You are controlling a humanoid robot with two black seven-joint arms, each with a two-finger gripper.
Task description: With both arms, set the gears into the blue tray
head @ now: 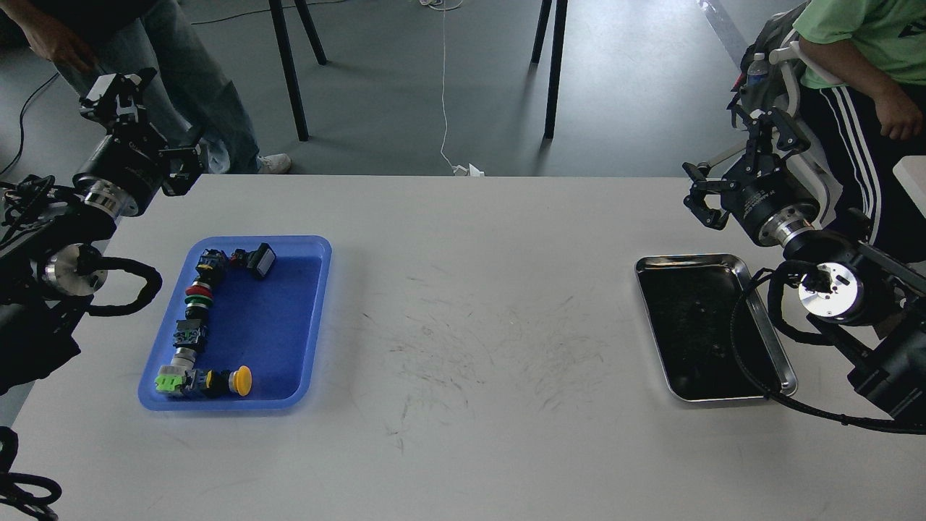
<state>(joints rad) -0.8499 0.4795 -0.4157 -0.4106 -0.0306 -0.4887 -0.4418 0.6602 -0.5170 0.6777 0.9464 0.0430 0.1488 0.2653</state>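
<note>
The blue tray (304, 318) lies on the left part of the table, its rim translucent and lighter than its floor. Along its left side runs a column of push-button switches (197, 297) with black bodies: one dark one at the top, a red-and-green one below it, then a black block, then a grey-capped one. A further black switch (255, 259) lies tilted near the tray's far edge. At the near left corner sit a green-headed switch (168, 380) and a yellow mushroom button (241, 380), side by side. The right half of the tray floor is bare.

The steel tray (785, 369) lies on the right part of the table, shiny-rimmed with a dark bottom. Small dark specks on that bottom may be the gears (700, 311), but they are too small and dark to tell.

The white table (463, 347) is scuffed with fine dark marks at its middle. Beyond it is a grey floor with chair legs, a white cable, a standing person at far left and a seated person in a green shirt at far right.

The left gripper (119, 90) hangs above the table's far left corner, beyond the blue tray; whether its fingers are parted cannot be told. The right gripper (731, 170) hangs beyond the steel tray's far edge, fingers spread apart, holding nothing.
</note>
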